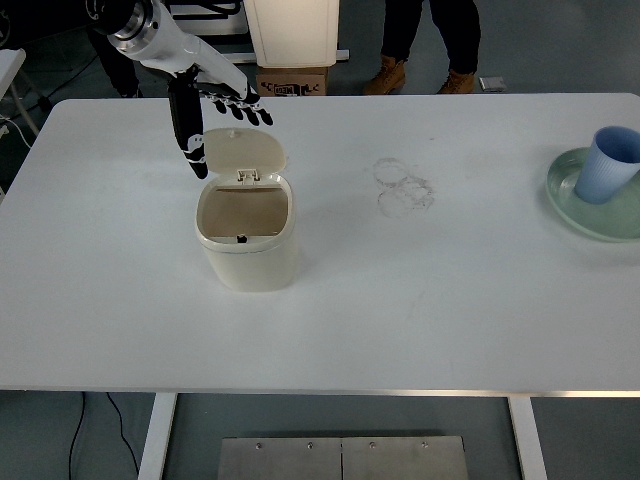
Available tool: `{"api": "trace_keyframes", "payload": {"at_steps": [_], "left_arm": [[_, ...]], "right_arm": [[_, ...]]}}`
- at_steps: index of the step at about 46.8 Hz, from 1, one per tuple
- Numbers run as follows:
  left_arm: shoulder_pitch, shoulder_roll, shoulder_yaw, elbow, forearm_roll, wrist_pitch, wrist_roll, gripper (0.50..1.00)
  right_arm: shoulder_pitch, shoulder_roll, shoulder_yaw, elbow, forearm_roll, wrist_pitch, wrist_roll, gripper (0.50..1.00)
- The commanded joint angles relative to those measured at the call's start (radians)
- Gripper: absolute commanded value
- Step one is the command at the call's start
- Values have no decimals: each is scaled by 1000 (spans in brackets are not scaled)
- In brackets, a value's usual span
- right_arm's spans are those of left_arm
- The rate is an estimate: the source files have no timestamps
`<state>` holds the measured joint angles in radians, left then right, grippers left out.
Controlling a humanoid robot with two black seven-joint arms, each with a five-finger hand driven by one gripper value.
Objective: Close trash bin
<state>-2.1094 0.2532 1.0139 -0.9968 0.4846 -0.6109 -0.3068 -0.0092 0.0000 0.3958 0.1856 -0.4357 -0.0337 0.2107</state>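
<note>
Cream trash bin (247, 240) lid (243, 152) up; left hand (205, 105) behind lid, fingers spread, holding nothing

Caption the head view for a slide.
Left hand, fingers spread, behind the open lid of the cream trash bin.

Left hand (205, 105) hovers at raised lid (242, 151) of bin (248, 235); table (420, 300) around bin bare. Cup (606, 165) on plate (580, 205), far right.
</note>
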Motion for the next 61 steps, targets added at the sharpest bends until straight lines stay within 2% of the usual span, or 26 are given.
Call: {"api": "trace_keyframes", "payload": {"at_steps": [1, 37, 61], "left_arm": [[0, 0, 0, -11, 2, 0, 0, 1000], [-10, -5, 0, -48, 2, 0, 0, 1000], [0, -40, 0, -54, 2, 0, 2, 1000]], "right_arm": [[0, 0, 0, 0, 0, 0, -1, 991], [0, 0, 0, 0, 0, 0, -1, 991], [0, 0, 0, 0, 0, 0, -1, 991]]}}
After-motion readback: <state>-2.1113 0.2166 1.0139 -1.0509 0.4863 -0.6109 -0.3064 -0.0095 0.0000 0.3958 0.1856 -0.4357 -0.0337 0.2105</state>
